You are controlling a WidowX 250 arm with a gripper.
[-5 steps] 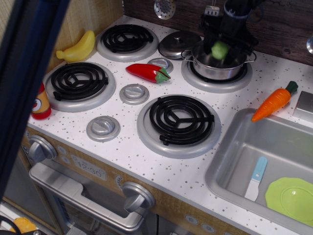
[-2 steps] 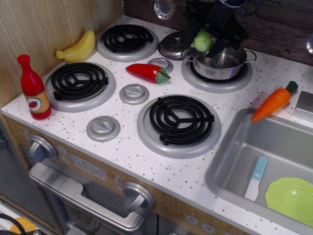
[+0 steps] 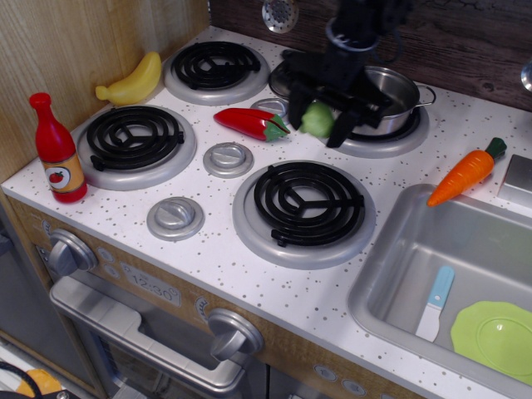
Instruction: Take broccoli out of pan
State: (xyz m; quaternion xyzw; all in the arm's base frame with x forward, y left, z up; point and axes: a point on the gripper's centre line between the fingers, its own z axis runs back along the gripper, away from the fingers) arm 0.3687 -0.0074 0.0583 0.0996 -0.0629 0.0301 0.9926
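Hanging as a pale green lump, broccoli (image 3: 317,120), pinched between the two dark fingers of the gripper (image 3: 318,121), jaws clenching on it from left and right, stem direction too blurred for telling. Sitting in the air outside the pan (image 3: 389,96), just left of and nearer than its rim, over the speckled countertop (image 3: 216,249) between the red pepper (image 3: 252,123) and the near burner (image 3: 304,202). Judging bare counter directly below as the likely setting-down spot, needing only lowering and releasing
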